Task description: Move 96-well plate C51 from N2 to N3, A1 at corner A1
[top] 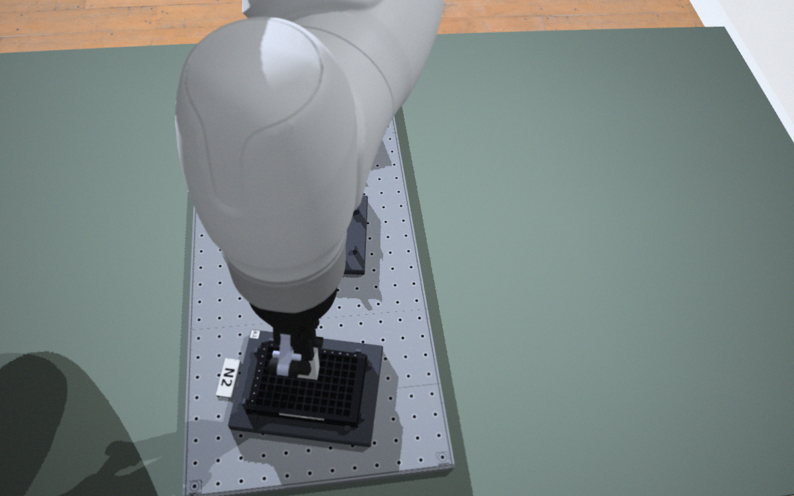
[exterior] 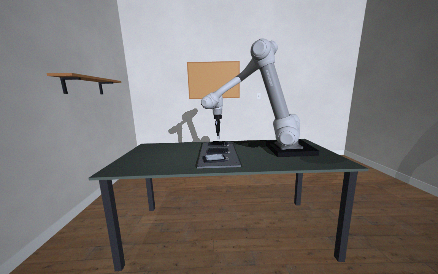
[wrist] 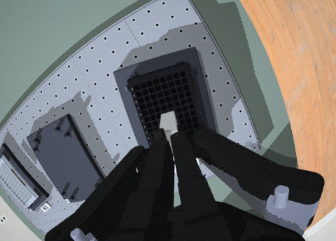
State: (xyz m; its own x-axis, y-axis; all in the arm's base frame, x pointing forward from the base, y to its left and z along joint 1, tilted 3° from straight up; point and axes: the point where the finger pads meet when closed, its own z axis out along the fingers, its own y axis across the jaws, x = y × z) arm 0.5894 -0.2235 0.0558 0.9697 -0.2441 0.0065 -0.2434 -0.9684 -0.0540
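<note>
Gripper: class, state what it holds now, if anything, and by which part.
Nothing is held. The gripper is shut on nothing above the black plate C51, which sits in nest N2.

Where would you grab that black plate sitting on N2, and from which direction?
From straight above, pinching across its two long sides near the middle. The black plate lies flat in its nest, so only its upper side walls are free, and the long sides lie closest together. The gripper hovers above its edge with fingers shut on nothing, so it would have to open first.

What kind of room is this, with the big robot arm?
Probably a small lab. A robot arm stands on a table, above a drilled deck holding a black well plate used for testing liquids.
</note>
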